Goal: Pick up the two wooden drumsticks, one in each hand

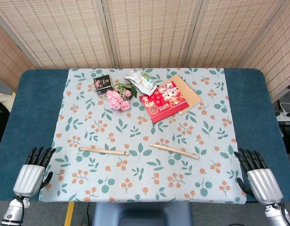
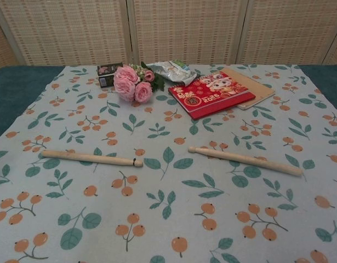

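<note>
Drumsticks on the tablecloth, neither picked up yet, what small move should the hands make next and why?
Probably bring each hand inward and forward over its nearer stick. The left hand and right hand rest open at the table's near corners, holding nothing, while the left drumstick and right drumstick lie flat, apart, mid-cloth.

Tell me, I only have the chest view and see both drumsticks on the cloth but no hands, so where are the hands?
Observer: In the head view the left hand rests at the near left corner, on the blue table by the cloth's edge, holding nothing.
Operator: And the right one?
Observer: The right hand sits at the near right corner, fingers apart, also empty.
Operator: Is either touching a stick?
Observer: No. The left drumstick and right drumstick both lie clear of the hands, further in on the floral cloth.
</note>
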